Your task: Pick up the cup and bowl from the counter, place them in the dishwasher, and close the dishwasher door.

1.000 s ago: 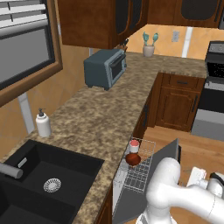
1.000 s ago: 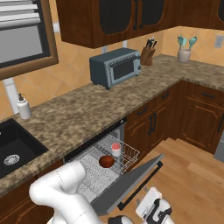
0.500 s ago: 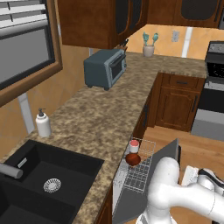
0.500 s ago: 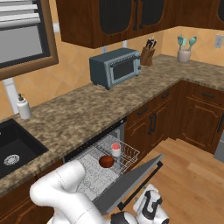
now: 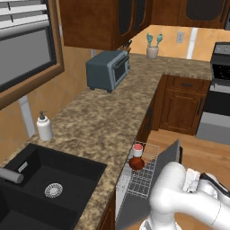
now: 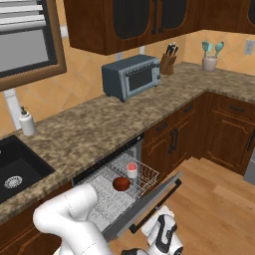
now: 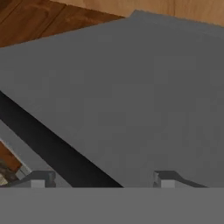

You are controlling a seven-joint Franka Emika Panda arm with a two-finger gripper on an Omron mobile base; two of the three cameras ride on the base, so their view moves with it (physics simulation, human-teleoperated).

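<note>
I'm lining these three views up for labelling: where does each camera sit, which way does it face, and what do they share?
Left base view: behind the arm's left, facing along the counter; white arm lower right.
Right base view: behind its right, facing the dishwasher; arm lower left, gripper below the dishwasher door.
Hand view: on the hand, facing the door's grey panel; fingertips at bottom.
Both base views share cup, bowl.

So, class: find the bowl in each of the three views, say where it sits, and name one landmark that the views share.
Left base view: the bowl sits low, right of centre, in the dishwasher rack, just below the cup.
Right base view: the bowl sits lower centre, in the rack, left of and below the cup.
Hand view: not in it; the dishwasher door faces the camera.
Shared landmark: the dishwasher door.
</note>
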